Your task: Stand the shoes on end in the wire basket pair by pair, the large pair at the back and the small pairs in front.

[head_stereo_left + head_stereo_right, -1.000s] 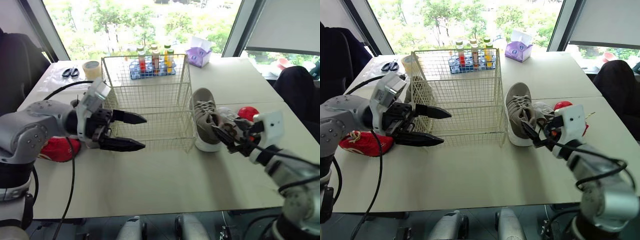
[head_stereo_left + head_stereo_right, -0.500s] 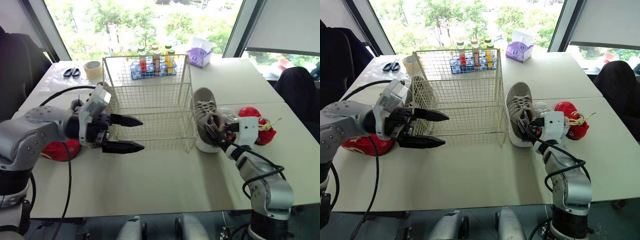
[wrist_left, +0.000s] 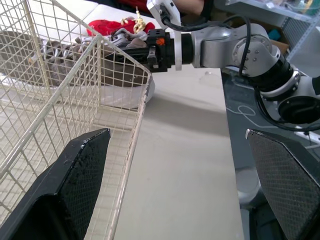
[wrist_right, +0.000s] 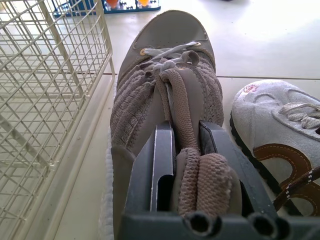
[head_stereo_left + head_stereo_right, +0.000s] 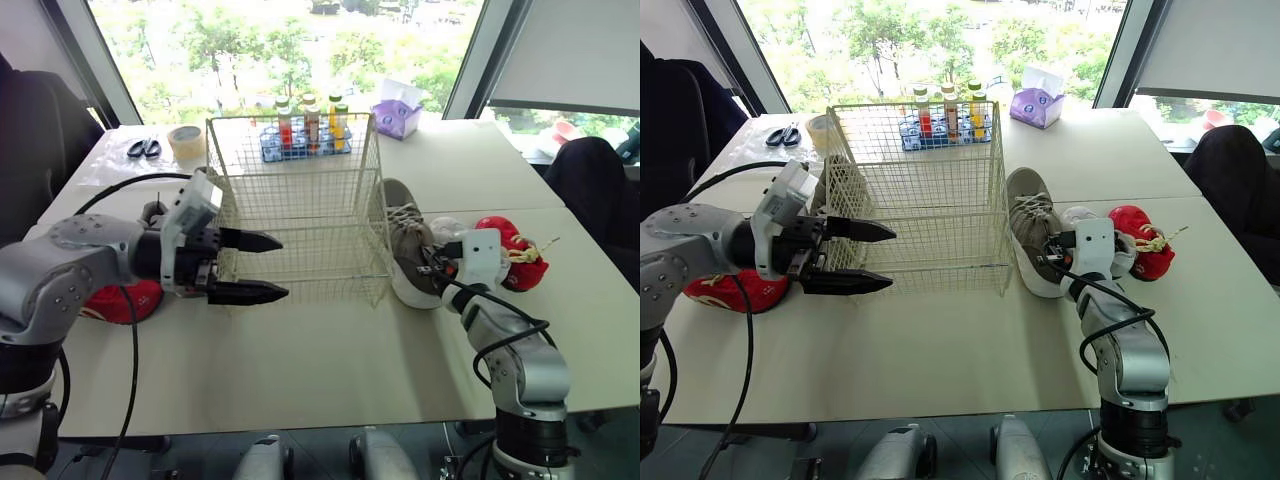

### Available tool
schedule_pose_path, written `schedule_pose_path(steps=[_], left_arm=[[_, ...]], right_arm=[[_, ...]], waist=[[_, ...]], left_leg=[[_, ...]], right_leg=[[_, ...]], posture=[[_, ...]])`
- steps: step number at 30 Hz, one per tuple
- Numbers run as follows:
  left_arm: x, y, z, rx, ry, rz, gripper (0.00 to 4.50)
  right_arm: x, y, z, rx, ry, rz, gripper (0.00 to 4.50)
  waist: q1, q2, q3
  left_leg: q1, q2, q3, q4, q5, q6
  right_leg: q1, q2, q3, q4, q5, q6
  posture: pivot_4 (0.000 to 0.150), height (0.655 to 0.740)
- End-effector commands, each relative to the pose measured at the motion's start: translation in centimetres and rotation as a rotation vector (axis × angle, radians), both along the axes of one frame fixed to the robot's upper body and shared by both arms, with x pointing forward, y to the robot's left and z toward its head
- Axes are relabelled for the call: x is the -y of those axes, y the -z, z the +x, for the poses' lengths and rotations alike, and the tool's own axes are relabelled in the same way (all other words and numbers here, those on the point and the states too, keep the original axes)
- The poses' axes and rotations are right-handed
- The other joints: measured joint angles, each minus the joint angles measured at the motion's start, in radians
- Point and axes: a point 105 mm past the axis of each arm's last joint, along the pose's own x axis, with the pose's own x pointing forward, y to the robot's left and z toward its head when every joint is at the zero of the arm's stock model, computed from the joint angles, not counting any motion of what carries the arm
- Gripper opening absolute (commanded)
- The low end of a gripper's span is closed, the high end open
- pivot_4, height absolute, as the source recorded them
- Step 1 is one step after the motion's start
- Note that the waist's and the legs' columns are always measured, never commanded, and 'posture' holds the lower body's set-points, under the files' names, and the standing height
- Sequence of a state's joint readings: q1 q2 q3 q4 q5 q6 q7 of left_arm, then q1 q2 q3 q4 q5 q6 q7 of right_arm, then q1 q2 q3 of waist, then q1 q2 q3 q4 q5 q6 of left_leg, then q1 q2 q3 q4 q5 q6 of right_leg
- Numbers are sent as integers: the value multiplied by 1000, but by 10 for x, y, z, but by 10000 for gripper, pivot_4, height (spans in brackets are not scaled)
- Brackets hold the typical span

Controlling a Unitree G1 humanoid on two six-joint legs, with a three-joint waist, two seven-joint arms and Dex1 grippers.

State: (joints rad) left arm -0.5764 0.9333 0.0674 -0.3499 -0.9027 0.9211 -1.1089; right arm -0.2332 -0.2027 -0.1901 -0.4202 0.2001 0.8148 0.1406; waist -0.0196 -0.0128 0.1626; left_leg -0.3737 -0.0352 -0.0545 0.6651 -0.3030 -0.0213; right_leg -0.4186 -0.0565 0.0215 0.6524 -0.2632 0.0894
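Our right gripper [image 4: 187, 146] is clenched on the tongue [image 4: 181, 100] of the taupe sneaker [image 5: 1025, 222], sole-down on the surface [image 5: 940, 345] just beside the wire basket [image 5: 925, 205], left gripper [image 5: 892, 258] spread wide, so next we'd lift and upend it into the back.

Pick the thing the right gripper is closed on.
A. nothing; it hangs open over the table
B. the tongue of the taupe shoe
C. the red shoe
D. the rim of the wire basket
B: in the right wrist view the right gripper has one black finger on each side of the padded tongue of the taupe shoe, pinching it beside the basket.
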Motion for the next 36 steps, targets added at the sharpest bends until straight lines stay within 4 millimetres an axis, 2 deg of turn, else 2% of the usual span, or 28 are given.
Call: schedule_pose_path(steps=[1, 4, 6, 9, 13, 14, 17, 19, 21, 22, 25, 28, 30, 33, 36], left_arm=[[-5, -15, 3, 76, -19, -14, 45000], [-8, -20, 8, 81, -31, -35, 45000], [-10, -26, 13, 81, -44, -64, 45000], [-15, -30, 20, 76, -58, -95, 45000], [-23, -48, 34, 70, -84, -179, 45000], [-25, -52, 37, 65, -90, -195, 45000], [-35, -65, 47, 60, -117, -234, 45000], [-50, -89, 65, 91, -201, -311, 45000], [-62, -108, 85, 133, -309, -371, 45000], [-66, -114, 94, 151, -355, -386, 45000], [-63, -121, 106, 144, -427, -341, 45000], [-52, -138, 84, 28, -293, -407, 45000], [-51, -143, 79, -8, -274, -417, 45000], [-47, -146, 71, -36, -244, -420, 45000], [-41, -149, 60, -52, -190, -438, 45000]], right_arm=[[9, 2, -1, -4, 50, 16, 1973], [21, -39, 2, 152, 108, 3, 1973], [31, -72, 2, 271, 145, -78, 1973], [37, -103, 0, 376, 178, -105, 1973], [47, -173, -9, 592, 219, -116, 1973], [49, -183, -11, 618, 221, -122, 1973], [57, -217, -17, 712, 172, -240, 1973], [59, -258, -25, 823, 64, -352, 1973], [53, -287, -34, 900, -50, -413, 1973], [50, -295, -37, 920, -95, -422, 1973], [31, -300, -37, 918, -283, -449, 1973], [-6, -287, -41, 887, -513, -544, 1973], [-22, -281, -43, 874, -607, -562, 1973], [-59, -265, -52, 856, -812, -590, 1973], [-71, -255, -52, 828, -884, -609, 1973]], waist=[[0, 0, 0], [1, 1, 1], [2, 2, 2], [2, 4, 2], [-2, 4, 3], [-1, 5, 3], [0, 4, 3], [1, 5, 3], [0, 5, 5], [0, 5, 5], [-5, 4, 5], [-22, 4, 5], [-28, 4, 5], [-28, 4, 5], [-24, 4, 5]], left_leg=[[0, 0, 0, 0, 0, 0], [0, 0, 0, 0, 0, 0], [-2, -1, 0, 0, 0, 0], [-7, -1, 1, 0, 0, 0], [-10, -1, 1, 0, 0, 0], [-11, -1, 1, 1, 0, 0], [-13, -1, 1, 1, 0, 0], [-14, -1, 1, 1, 0, 0], [-15, -3, 2, 3, 1, 1], [-15, -3, 2, 3, 1, 2], [-15, -2, 1, 1, 0, 3], [-16, -1, 1, 1, 0, 3], [-16, -1, 1, 2, 0, 3], [-17, -1, 1, 2, 0, 2], [-18, -1, 0, 2, 2, -2]], right_leg=[[0, 0, 0, 0, 0, 0], [0, 0, 0, 0, 0, 0], [-2, 0, 0, 0, 0, 0], [-8, 0, 0, 1, 0, 0], [-12, 0, 0, 2, 0, 0], [-13, 0, 0, 3, 0, 0], [-14, 0, -1, 2, 0, 0], [-14, 0, -1, 1, 0, 0], [-15, 0, -1, 1, 0, 0], [-14, 0, -2, 1, 0, 1], [-14, 0, -2, 0, 0, 1], [-14, 0, -2, 0, 0, 1], [-15, -1, -2, 1, 0, 1], [-17, -1, -1, 2, 0, 1], [-20, -3, -1, 4, 0, 1]], posture=[[1500, 7400], [1500, 7400], [1500, 7400], [1500, 7400], [1500, 7400], [1500, 7400], [1500, 7400], [1500, 7400], [1500, 7400], [1500, 7400], [1500, 7400], [1500, 7400], [1500, 7400], [1500, 7400], [1500, 7400]])
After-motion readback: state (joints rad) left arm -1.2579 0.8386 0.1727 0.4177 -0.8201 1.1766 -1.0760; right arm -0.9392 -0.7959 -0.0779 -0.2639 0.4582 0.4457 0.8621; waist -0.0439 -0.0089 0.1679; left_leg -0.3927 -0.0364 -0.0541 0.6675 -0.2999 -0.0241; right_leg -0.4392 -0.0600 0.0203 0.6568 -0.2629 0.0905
